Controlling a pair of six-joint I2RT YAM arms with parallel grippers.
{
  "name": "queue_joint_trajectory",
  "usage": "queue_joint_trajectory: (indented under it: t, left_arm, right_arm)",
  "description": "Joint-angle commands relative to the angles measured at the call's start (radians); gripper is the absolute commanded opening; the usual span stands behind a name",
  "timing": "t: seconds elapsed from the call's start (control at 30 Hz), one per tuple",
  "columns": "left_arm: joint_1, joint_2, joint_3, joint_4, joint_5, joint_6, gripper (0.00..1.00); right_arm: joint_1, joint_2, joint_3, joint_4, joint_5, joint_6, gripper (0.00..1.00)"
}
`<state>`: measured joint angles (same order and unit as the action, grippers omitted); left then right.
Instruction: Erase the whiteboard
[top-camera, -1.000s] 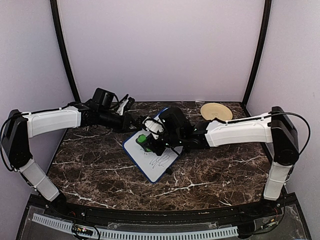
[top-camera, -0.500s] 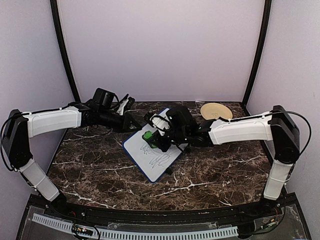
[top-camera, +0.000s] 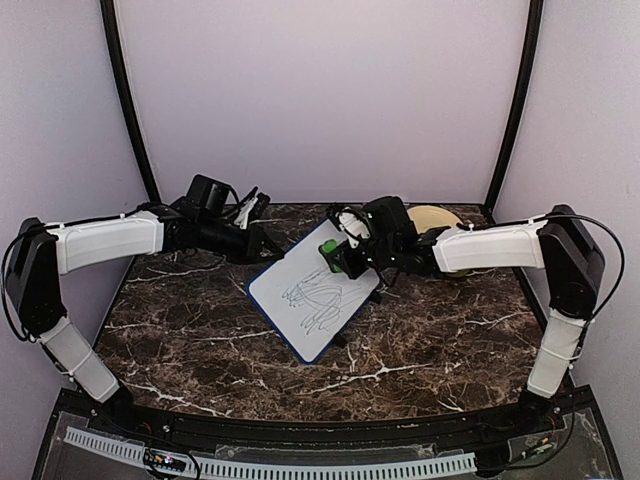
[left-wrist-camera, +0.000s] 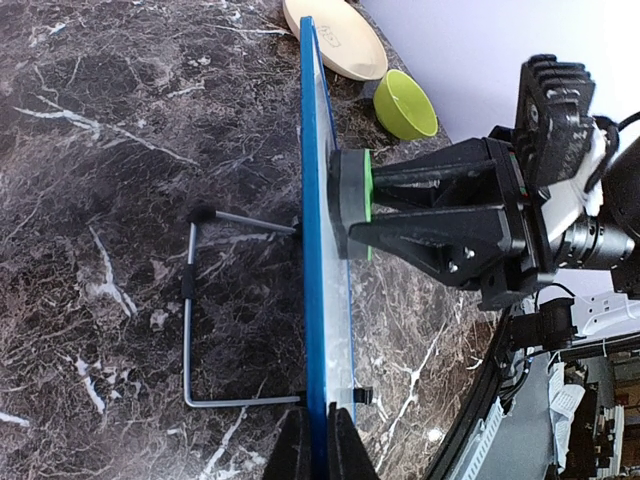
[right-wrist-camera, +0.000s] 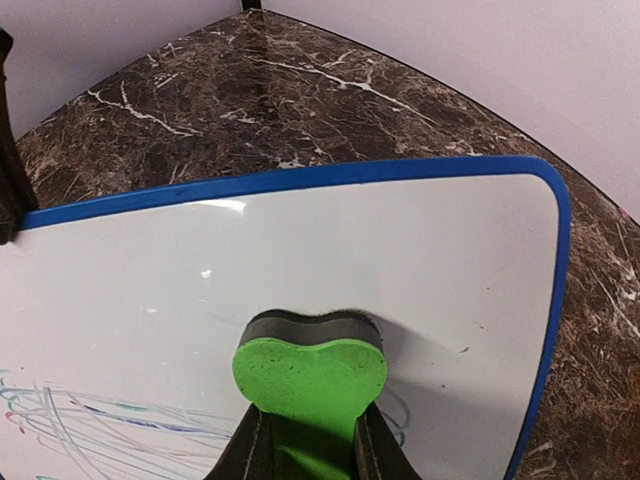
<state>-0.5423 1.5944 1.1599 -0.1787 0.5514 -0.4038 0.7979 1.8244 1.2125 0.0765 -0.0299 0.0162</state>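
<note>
I see the dark marble table (top-camera: 190, 340) with the blue-rimmed white board (top-camera: 312, 300), scribbled in marker, propped tilted at its middle. My left gripper (left-wrist-camera: 318, 452) pinches the board's edge; my right gripper (right-wrist-camera: 306, 455) pinches the green foam eraser (right-wrist-camera: 310, 380), pressed against the board's upper part

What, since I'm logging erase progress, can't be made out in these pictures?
Top view: far corner of whiteboard, hidden under right claw and eraser.
Right wrist: scribbles cut off by bottom edge.
Left wrist: scribbles unseen, whiteboard edge-on; left claw cut by bottom edge.
</note>
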Motion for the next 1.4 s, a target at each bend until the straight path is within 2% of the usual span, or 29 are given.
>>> queue_joint_trajectory:
  t: [0.0, 0.27, 0.43, 0.8, 1.17, 1.37]
  left_arm:
    - [-0.016, -0.003, 0.039, 0.018, 0.053, 0.027, 0.00]
    - [-0.016, 0.001, 0.045, 0.018, 0.055, 0.026, 0.00]
    - [-0.016, 0.000, 0.040, 0.024, 0.057, 0.022, 0.00]
    - [-0.016, -0.001, 0.036, 0.031, 0.060, 0.018, 0.00]
    - [-0.016, 0.001, 0.031, 0.033, 0.055, 0.015, 0.00]
    - [-0.015, -0.001, 0.032, 0.031, 0.054, 0.018, 0.00]
  right_arm:
    - [-0.054, 0.011, -0.022, -0.029, 0.044, 0.037, 0.04]
    - [-0.079, 0.009, -0.045, -0.020, 0.035, 0.031, 0.04]
    - [-0.065, 0.003, -0.063, 0.024, -0.047, 0.038, 0.03]
    - [0.071, -0.004, -0.062, 0.093, -0.099, 0.027, 0.03]
    - [0.247, 0.039, -0.002, 0.077, -0.030, 0.037, 0.03]
    - [0.282, 0.044, 0.004, 0.079, -0.019, 0.024, 0.03]
